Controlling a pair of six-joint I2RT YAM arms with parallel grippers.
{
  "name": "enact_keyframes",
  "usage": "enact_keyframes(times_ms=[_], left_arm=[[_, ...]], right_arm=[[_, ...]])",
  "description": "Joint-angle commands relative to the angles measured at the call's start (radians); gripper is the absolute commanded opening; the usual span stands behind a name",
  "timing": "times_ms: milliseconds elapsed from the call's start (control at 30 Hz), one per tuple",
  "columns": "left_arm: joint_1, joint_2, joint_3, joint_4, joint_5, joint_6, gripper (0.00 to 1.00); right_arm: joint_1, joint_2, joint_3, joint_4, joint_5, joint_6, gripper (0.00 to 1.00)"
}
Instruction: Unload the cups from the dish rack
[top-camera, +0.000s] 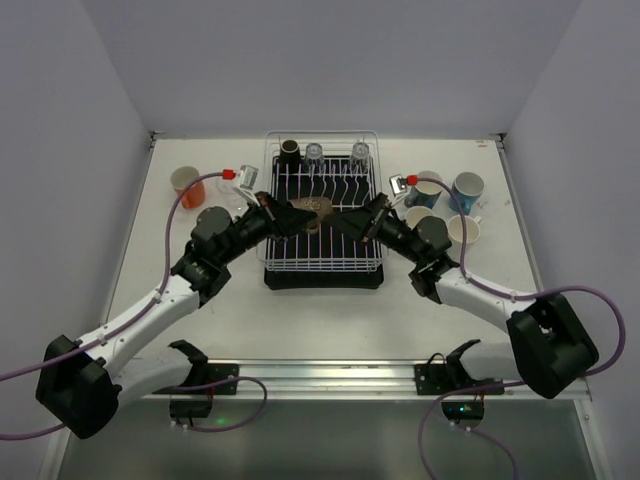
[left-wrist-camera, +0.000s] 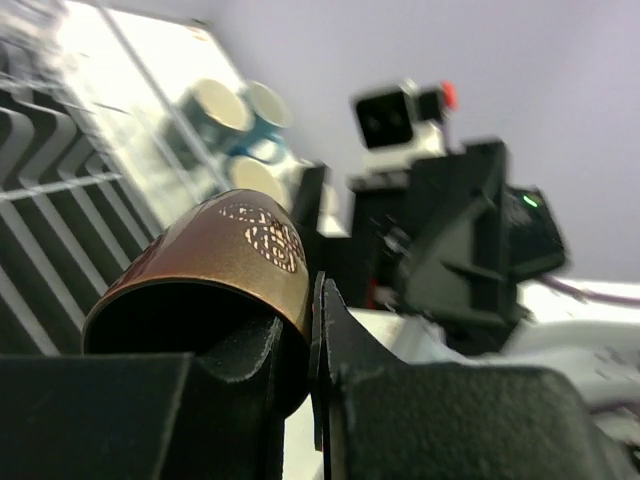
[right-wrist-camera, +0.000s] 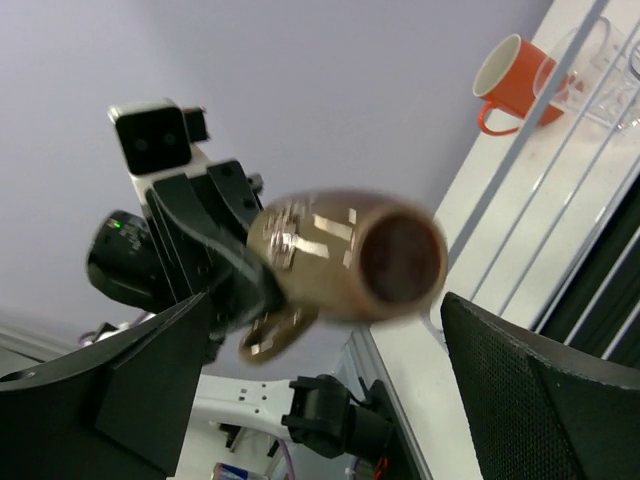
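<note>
Above the middle of the white wire dish rack (top-camera: 322, 262), a brown metallic cup (top-camera: 313, 208) lies on its side in the air. My left gripper (top-camera: 298, 213) is shut on it. In the left wrist view one finger sits inside the cup (left-wrist-camera: 220, 260) and the other presses its wall from outside, at the left gripper (left-wrist-camera: 297, 312). My right gripper (top-camera: 346, 217) faces it from the right and stands open. In the right wrist view the cup (right-wrist-camera: 340, 255) hovers between the wide-spread fingers of the right gripper (right-wrist-camera: 325, 315), touching neither. A dark cup (top-camera: 290, 152) and two clear glasses (top-camera: 314, 153) (top-camera: 360, 153) stand in the rack's back row.
An orange cup (top-camera: 187, 185) and a clear glass (top-camera: 229, 199) stand on the table left of the rack. Right of it are two blue cups (top-camera: 467, 190) (top-camera: 428, 188) and two white ones (top-camera: 462, 232) (top-camera: 420, 217). The orange cup (right-wrist-camera: 510, 80) also shows in the right wrist view.
</note>
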Motion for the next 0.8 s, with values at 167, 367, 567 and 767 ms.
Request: enact_keyframes(times_ms=[167,367,567,767], left_arm=[[0.02,0.02,0.366,-0.571,-0.492,0.384,0.0],[0.219,0.088,0.485,-0.897,-0.502,0.5,0.0],[0.436,0.167,0.436,-0.974,-0.45,0.563,0.0],[0.5,0.33,0.419,-0.969,-0.497,0.579,0.0]], right_arm=[[0.008,-0.147,-0.033,-0.102,0.016,-0.097,0.99],[0.009,-0.299,-0.034,-0.369,0.11,-0.246,0.99],[0.008,-0.417,0.041,-0.671,0.142,-0.393,0.99],[0.009,-0.504,0.067,-0.798,0.167,-0.479,0.99]])
